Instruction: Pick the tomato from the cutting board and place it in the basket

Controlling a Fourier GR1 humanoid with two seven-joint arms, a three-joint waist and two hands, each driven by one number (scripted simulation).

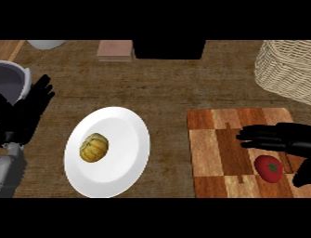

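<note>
The tomato (268, 168) lies on the cutting board (216, 153), toward its near right part, so the pick has not yet been completed. The right hand (288, 142) is over the board just beyond and to the right of the tomato, its fingers stretched leftward above the fruit and its thumb hanging down at the tomato's right side. The hand looks open, spread around the tomato rather than closed on it; whether any finger touches the skin cannot be told from this view. The wicker basket (298, 69) stands at the far right, well apart from the board, and nothing can be seen inside it from here. Judging by this, the task is at the grasp stage: the approach seems done, while closing on the tomato, lifting it, carrying it away to the far right and letting it go in the basket all remain. The left hand (21, 114) rests open at the left edge, fingers up, beside a grey pot (7, 83). Between the two hands a white plate (120, 135) carries a yellowish ribbed fruit or vegetable (94, 148), which plays no part in the task.
</note>
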